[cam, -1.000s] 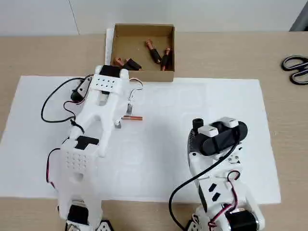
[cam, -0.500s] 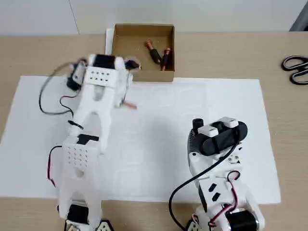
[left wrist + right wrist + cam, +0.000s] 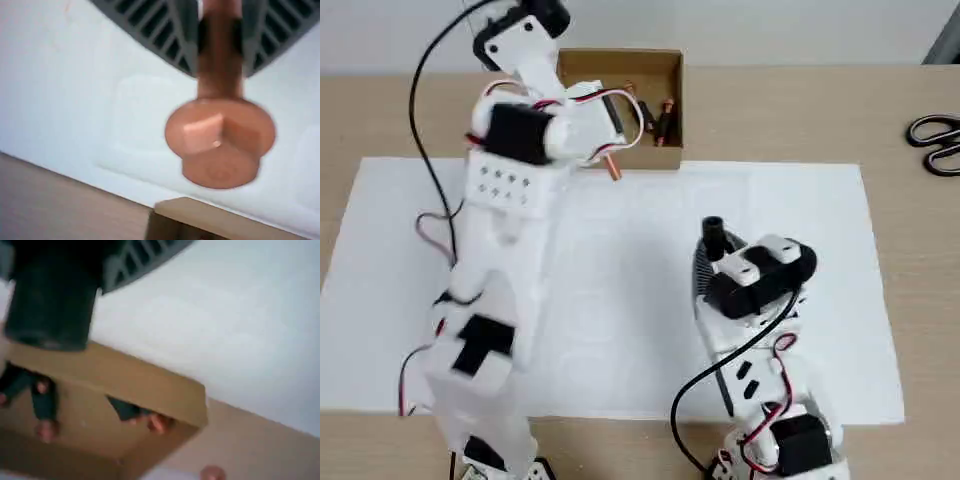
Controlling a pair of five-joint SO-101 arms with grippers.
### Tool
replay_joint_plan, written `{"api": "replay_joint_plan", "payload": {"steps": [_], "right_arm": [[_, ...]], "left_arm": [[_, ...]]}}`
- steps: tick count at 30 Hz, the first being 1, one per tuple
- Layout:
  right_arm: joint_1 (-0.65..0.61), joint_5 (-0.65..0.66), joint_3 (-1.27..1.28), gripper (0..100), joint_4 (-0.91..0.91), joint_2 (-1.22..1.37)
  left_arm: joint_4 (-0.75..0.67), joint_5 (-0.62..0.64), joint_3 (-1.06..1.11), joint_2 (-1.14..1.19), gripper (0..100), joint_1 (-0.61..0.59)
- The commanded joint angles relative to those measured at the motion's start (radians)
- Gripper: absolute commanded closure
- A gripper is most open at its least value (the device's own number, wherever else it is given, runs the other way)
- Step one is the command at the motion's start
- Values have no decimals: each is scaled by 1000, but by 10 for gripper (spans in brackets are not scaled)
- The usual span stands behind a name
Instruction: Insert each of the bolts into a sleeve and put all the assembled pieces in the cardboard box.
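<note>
My left gripper [image 3: 606,145] is shut on a copper bolt [image 3: 613,166] and holds it raised over the paper just in front of the cardboard box [image 3: 620,155]. In the left wrist view the bolt [image 3: 220,142] hangs head outward between the dark fingers [image 3: 145,25], with the box rim [image 3: 225,217] below it. My right gripper [image 3: 717,252] is shut on a black sleeve [image 3: 711,228] above the middle right of the paper. In the right wrist view the sleeve [image 3: 50,305] points toward the box [image 3: 125,387], where assembled pieces [image 3: 45,400] lie.
A white paper sheet [image 3: 770,200] covers the wooden table. Several assembled bolt-and-sleeve pieces [image 3: 655,112] lie in the box. Black scissors [image 3: 935,143] rest at the table's far right edge. The left arm's cables [image 3: 420,120] loop out to its side.
The left gripper took the bolt off the paper, lifted it and carried it toward the box's front wall. The right arm shifted slightly left with the sleeve.
</note>
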Motion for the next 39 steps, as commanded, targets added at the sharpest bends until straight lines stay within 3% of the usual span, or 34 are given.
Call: {"api": "replay_joint_plan", "payload": {"steps": [1, 6, 14, 18, 22, 25, 30, 35, 39], "right_arm": [[-44, 28, 38, 995, -170, -7], [-84, 235, 153, 995, -346, -7], [-88, 245, 183, 995, -441, -7], [-88, 244, 183, 995, -458, -7], [-88, 196, 183, 995, -458, -7], [-88, 160, 183, 995, -450, -7], [-90, 155, 181, 995, -456, -7], [-90, 155, 175, 995, -458, -8], [-91, 160, 175, 995, -516, -8]], "left_arm": [[12, -69, 107, -206, 994, 38], [-52, -129, 274, -367, 994, 46], [-399, -287, 656, -647, 994, 150], [-666, -342, 957, -841, 994, 224], [-1049, -393, 1282, -1019, 994, 235], [-1243, -419, 1465, -1128, 994, 238], [-1306, -414, 1604, -1241, 994, 310], [-1432, -414, 1693, -1224, 994, 325], [-1453, -414, 1695, -1191, 994, 327]]}}
